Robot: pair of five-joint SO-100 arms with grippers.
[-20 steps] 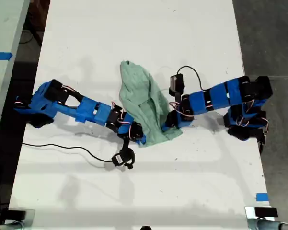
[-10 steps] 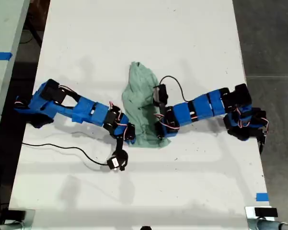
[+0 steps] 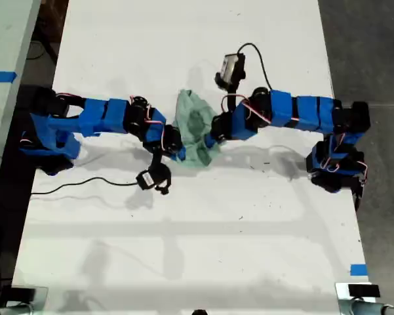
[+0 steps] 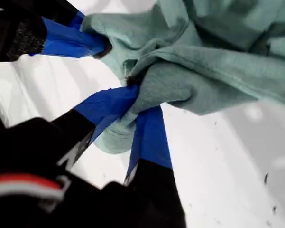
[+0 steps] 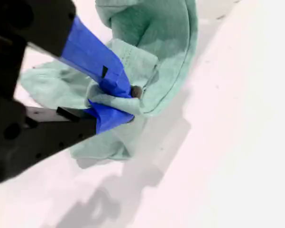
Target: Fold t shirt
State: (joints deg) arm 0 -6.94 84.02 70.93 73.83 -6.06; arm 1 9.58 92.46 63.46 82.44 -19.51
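The pale mint-green t shirt (image 3: 193,128) lies bunched in the middle of the white table (image 3: 197,249), between two blue arms. One arm reaches in from the exterior view's left, its gripper (image 3: 177,149) at the shirt's edge. The other arm comes from the exterior view's right, its gripper (image 3: 213,134) at the opposite edge. My first gripper (image 4: 133,102) is shut on a gathered fold of the t shirt (image 4: 213,71), with the other gripper's blue finger (image 4: 71,40) just beyond. My second gripper (image 5: 121,102) is shut on a hem of the t shirt (image 5: 151,42), lifted off the table.
A black cable (image 3: 85,184) trails across the table at the exterior view's left. The table's right edge (image 3: 337,131) borders dark floor. Blue tape (image 3: 358,269) marks the near right corner in the exterior view.
Both grippers have moved toward the exterior view's top, carrying the shirt's lower edge over the rest. The shirt is now shorter and more bunched.
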